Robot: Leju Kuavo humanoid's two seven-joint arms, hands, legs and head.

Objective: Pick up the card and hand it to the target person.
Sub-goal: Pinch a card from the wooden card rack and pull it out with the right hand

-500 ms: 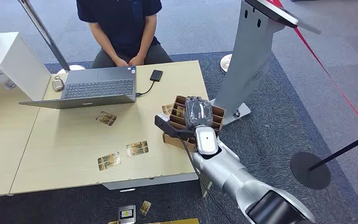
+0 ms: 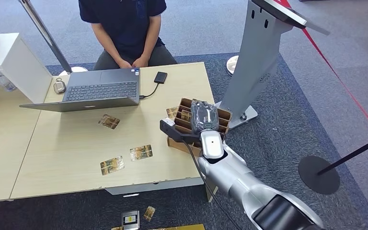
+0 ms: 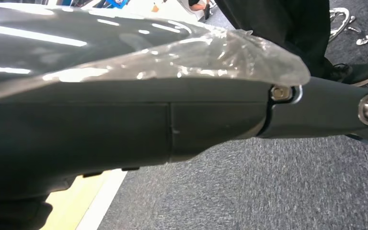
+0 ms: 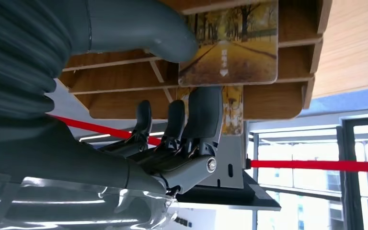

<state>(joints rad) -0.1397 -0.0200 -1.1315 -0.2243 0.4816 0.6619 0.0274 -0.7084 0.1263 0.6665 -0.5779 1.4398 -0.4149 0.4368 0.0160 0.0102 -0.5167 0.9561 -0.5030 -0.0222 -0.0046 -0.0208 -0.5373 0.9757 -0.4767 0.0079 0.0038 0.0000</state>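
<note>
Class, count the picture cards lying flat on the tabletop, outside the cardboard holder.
4: one card near the laptop, two nearer the front edge, one just left of the holder. The holder's own cards are partly hidden.

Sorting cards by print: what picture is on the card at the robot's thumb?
An autumn tree-lined path in yellow-orange on the card, clearest in the right wrist view.

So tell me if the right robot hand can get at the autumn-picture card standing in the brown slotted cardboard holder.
Probably yes. The right robot hand is right at the brown slotted cardboard holder, with its thumb on one side of the autumn-picture card and its fingers on the other. Nothing blocks it; whether it already grips is unclear.
</note>
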